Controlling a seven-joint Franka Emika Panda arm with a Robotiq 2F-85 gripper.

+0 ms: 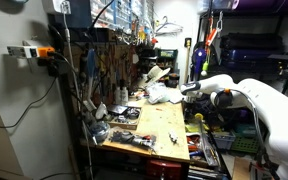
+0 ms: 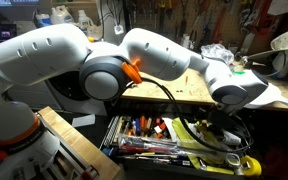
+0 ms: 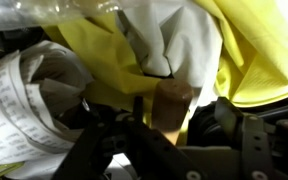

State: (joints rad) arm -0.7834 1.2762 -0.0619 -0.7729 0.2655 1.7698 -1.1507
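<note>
Looking across my feeds, the white arm [image 2: 94, 60] fills most of an exterior view, sweeping from the left edge to right of centre. The wooden workbench [image 1: 159, 125] sits in the lower middle of an exterior view. Beneath its top, an open drawer [image 2: 111, 133] full of hand tools takes the bottom centre.

On the wrist view a yellow cloth [image 3: 254, 50] spreads over the upper right and middle. A fold of white fabric [image 3: 169, 40] hangs down across it at top centre. Crumpled printed paper [image 3: 29, 100] bulges at the left edge. Smallest is a brown block [image 3: 172, 98], just below centre, right under the white fold and against the yellow cloth.

My gripper [image 1: 189, 91] reaches down into the drawer, right of centre in the frame. On the wrist view its dark parts stand blurred on either side of the brown block along the bottom. The jaws are apart, not yet bearing on it.
</note>
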